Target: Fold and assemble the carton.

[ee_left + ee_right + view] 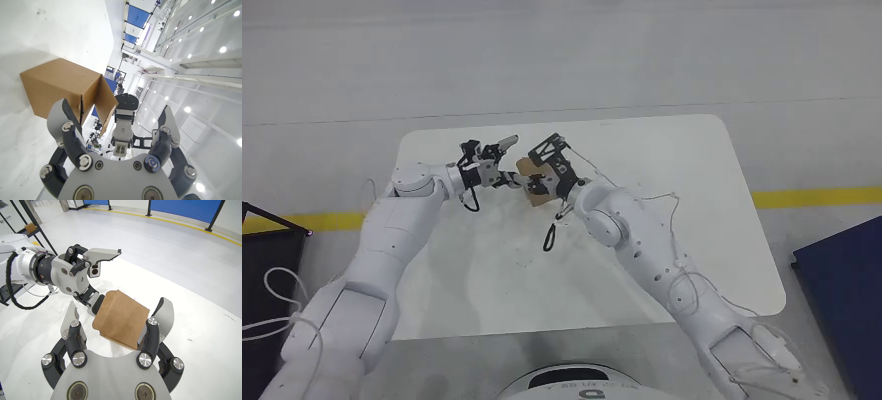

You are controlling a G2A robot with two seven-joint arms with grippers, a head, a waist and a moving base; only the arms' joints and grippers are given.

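Observation:
A small brown carton (533,188) stands on the white table (692,200) between my two grippers. In the left wrist view the carton (56,85) has one end flap (106,102) standing open. My left gripper (115,106) is open, with one finger (66,111) against the carton's side by that flap. In the right wrist view my right gripper (117,303) is open and straddles the carton (121,321) from above, one finger close to its side. The left gripper (106,281) is there too, its lower finger (97,306) pressed on the carton's end.
Both arms meet near the table's far middle. The near half of the table (542,290) is bare white surface. A black rack (262,225) stands off the table's left side and a dark blue panel (847,280) off its right side.

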